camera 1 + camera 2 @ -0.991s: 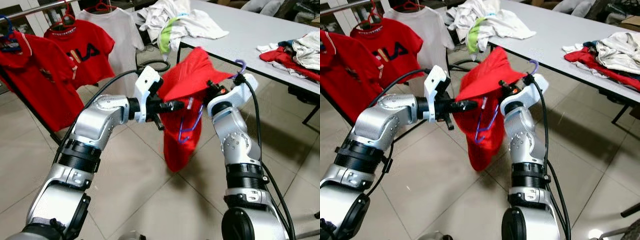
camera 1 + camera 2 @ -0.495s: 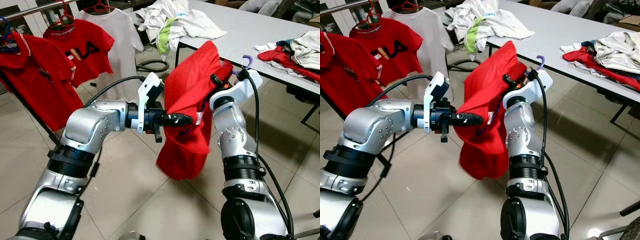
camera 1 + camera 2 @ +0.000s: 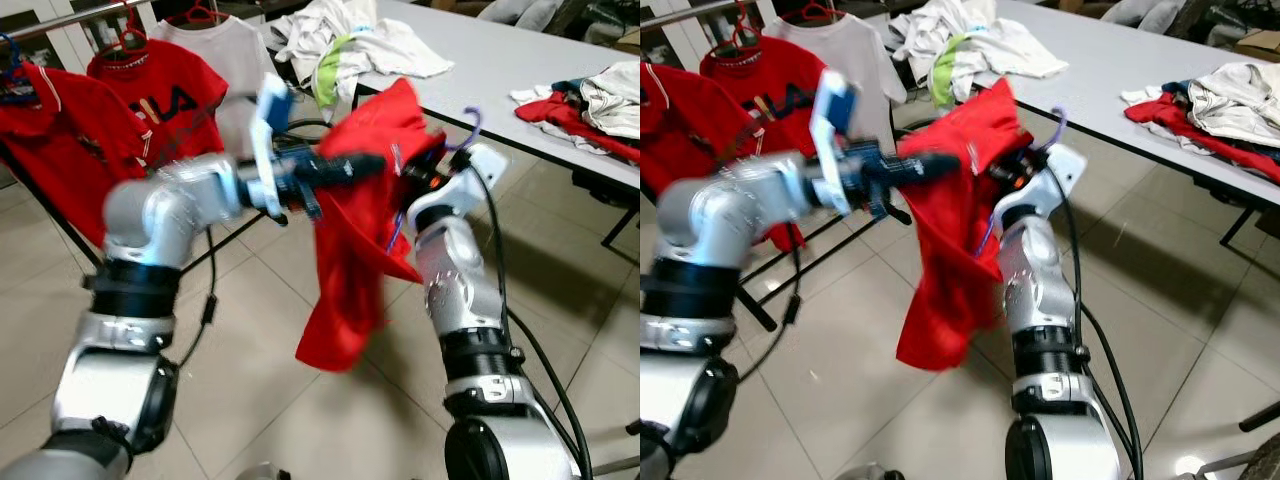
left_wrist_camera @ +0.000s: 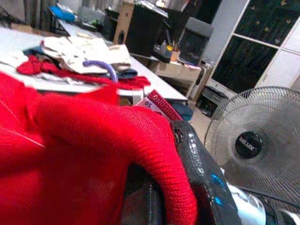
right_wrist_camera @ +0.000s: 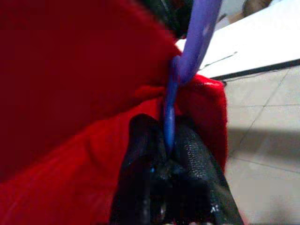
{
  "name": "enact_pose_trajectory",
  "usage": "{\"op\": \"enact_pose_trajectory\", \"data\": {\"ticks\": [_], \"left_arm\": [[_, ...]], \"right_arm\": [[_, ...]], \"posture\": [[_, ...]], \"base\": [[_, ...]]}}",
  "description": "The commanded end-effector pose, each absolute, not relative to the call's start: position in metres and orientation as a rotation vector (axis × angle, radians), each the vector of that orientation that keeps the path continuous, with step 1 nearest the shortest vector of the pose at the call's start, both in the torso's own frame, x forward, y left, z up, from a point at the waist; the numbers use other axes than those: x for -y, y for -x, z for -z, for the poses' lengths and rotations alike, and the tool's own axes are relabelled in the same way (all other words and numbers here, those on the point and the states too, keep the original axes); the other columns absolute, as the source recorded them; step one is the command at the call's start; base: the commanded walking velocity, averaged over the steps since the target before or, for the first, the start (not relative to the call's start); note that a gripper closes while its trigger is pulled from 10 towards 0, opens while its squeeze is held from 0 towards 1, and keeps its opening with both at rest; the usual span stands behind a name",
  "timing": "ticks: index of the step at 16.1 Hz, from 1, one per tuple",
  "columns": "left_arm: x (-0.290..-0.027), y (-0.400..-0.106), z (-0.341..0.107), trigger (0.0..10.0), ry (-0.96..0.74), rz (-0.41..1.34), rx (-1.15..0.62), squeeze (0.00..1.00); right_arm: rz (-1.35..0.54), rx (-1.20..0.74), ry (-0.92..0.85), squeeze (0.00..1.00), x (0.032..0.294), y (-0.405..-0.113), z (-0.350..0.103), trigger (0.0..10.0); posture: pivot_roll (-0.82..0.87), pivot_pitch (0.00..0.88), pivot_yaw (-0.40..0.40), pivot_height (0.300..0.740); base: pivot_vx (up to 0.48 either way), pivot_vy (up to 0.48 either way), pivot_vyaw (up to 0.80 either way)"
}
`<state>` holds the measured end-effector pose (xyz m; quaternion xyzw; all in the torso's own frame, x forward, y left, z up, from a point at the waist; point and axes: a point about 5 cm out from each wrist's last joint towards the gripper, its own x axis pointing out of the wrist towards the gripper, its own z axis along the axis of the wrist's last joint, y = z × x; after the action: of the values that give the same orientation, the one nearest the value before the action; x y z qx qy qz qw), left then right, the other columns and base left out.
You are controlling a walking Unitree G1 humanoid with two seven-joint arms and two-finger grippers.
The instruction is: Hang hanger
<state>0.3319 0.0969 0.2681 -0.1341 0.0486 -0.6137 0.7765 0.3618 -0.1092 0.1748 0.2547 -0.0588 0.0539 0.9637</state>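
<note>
Hanger first: in the left eye view its purple hook pokes up above the right gripper, in the middle of the scene, with a red shirt draped over it and hanging down toward the floor. The left gripper reaches across from the left, blurred, into the shirt's upper fold. Far left stands a rack with shirts already hung; a table with loose clothes runs along the far right.

In the right eye view the shirt looks bunched and lopsided — better to carry it slowly, keeping the hook upright and free of cloth, and aim for a bare stretch of rail.

The left wrist view has red knit wrapped over a black finger; whether this gripper is clenched or released I cannot tell.

In the right wrist view the two black fingers are clenched on the hanger's purple neck just below the hook — a narrow hold, so I judge any twist could let it swivel.
</note>
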Motion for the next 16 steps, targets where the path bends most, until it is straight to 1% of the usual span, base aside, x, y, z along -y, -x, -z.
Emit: {"op": "enact_pose_trajectory", "data": {"ticks": [1,2,3,4,5,16], "left_arm": [[-0.102,-0.342,-0.283,0.0,0.322,1.243,-0.030,0.00],[-0.104,-0.347,-0.285,0.0,0.350,1.200,-0.013,0.00],[-0.103,-0.354,-0.285,0.0,0.363,1.133,0.008,0.00],[-0.102,-0.363,-0.282,0.0,0.338,1.024,0.038,0.00],[-0.104,-0.369,-0.281,0.0,0.300,0.954,0.059,0.00],[-0.104,-0.369,-0.281,0.0,0.300,0.954,0.059,0.00]], "right_arm": [[-0.172,0.150,-0.489,0.00,0.101,-0.357,-0.181,0.0],[-0.189,0.148,-0.487,0.00,0.098,-0.355,-0.180,0.0],[-0.172,0.139,-0.540,0.00,0.098,-0.355,-0.180,0.0],[-0.153,0.134,-0.600,0.00,0.099,-0.357,-0.182,0.0],[-0.174,0.116,-0.615,0.00,0.095,-0.357,-0.183,0.0],[-0.174,0.116,-0.615,0.00,0.095,-0.357,-0.183,0.0]], "posture": [[-0.01,0.000,0.078,0.740],[-0.01,0.000,0.078,0.740],[-0.01,0.000,0.078,0.740],[-0.02,0.000,0.080,0.740],[-0.02,0.000,0.080,0.740],[-0.02,0.000,0.080,0.740]], "base": [[0.000,0.000,0.00],[0.000,0.000,0.00],[0.000,0.000,0.00],[0.000,0.000,0.00],[0.000,0.000,0.00],[0.000,0.000,0.00]]}}
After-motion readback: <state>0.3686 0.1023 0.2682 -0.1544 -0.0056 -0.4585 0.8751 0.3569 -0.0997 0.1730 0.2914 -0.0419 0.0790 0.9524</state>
